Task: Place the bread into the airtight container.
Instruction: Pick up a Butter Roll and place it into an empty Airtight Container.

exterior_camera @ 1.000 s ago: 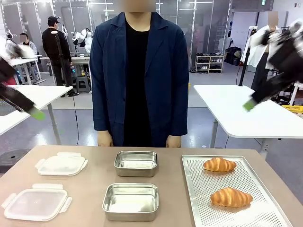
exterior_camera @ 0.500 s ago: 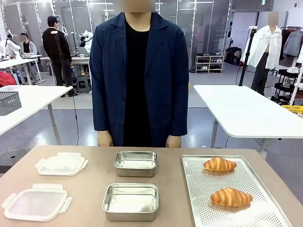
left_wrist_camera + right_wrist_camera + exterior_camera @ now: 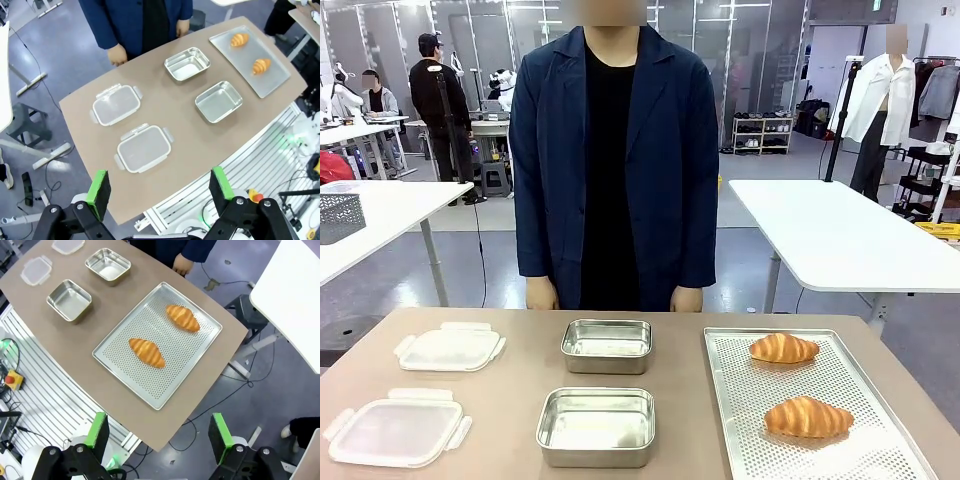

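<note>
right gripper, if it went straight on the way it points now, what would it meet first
Probably the perforated tray, close to the nearer croissant. The open right gripper hangs high above it, so the exact spot is uncertain.

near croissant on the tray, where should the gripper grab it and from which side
Take the near croissant across its thick middle, coming straight down from above with the open right gripper. It lies flat on the tray, long axis left to right with tapered ends, so closing across its short width would likely hold best.
</note>
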